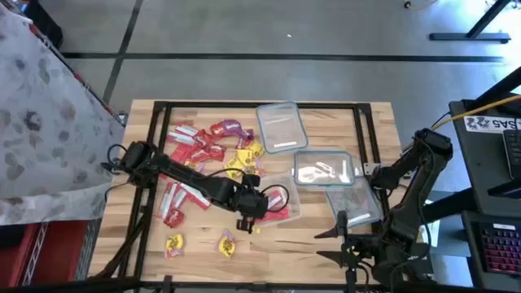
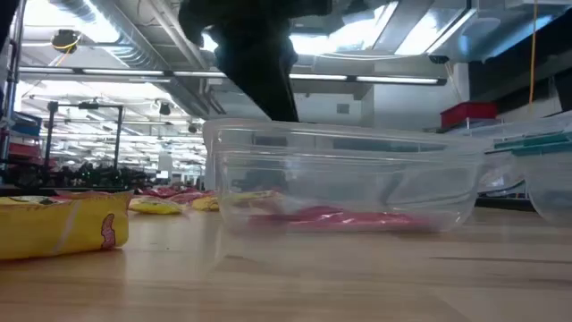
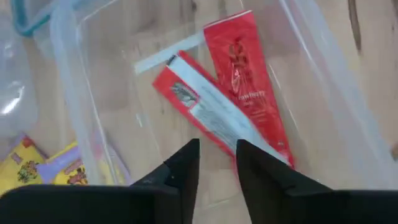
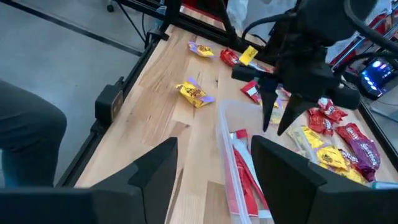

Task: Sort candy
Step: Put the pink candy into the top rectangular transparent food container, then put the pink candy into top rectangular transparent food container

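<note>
The left gripper [image 3: 216,163] hovers over a clear tub [image 1: 286,213] with jaws narrow and empty; two red candies [image 3: 236,106] lie inside. More candy [image 1: 203,150] is scattered left. The right gripper [image 4: 214,165] waits near-right, jaws wide.

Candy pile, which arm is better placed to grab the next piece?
Left. The left gripper hangs open over the clear tub holding two red packets, right beside the candy pile. The right gripper waits at the table's near edge, farther off.
</note>
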### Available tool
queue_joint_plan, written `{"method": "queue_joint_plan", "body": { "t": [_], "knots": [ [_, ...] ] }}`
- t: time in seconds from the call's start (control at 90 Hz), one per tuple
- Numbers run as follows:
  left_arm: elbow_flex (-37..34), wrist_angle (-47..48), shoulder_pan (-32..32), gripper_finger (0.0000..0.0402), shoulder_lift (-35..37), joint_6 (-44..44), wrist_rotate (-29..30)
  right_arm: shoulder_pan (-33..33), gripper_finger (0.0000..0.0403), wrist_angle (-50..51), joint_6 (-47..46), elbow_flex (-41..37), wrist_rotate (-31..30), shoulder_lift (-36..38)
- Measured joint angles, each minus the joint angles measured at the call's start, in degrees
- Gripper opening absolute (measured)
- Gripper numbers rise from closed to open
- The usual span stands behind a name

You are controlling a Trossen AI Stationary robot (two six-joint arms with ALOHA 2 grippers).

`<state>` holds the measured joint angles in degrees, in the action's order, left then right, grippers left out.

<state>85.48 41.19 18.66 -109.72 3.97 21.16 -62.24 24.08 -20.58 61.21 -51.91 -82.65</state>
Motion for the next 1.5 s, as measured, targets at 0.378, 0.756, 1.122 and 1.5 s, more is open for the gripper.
{"method": "queue_joint_plan", "body": {
  "t": [0.378,0.756,1.122,1.5],
  "knots": [
    [12.0,34.1,5.6,0.0101,1.5,40.4,11.1,0.0,0.0193,0.3,-0.1,0.0,0.0,0.0],
    [1.5,47.9,7.9,0.0102,2.9,35.1,-8.6,0.0,0.0193,0.1,0.3,0.0,0.0,0.0],
    [-15.6,38.0,-0.7,0.0102,2.8,6.7,-15.0,0.1,0.0193,0.0,1.5,0.0,-0.1,0.0],
    [-21.5,25.9,-4.9,0.0102,2.8,-4.6,-18.4,0.1,0.0193,0.0,1.4,0.0,0.0,0.0]
  ]
}}
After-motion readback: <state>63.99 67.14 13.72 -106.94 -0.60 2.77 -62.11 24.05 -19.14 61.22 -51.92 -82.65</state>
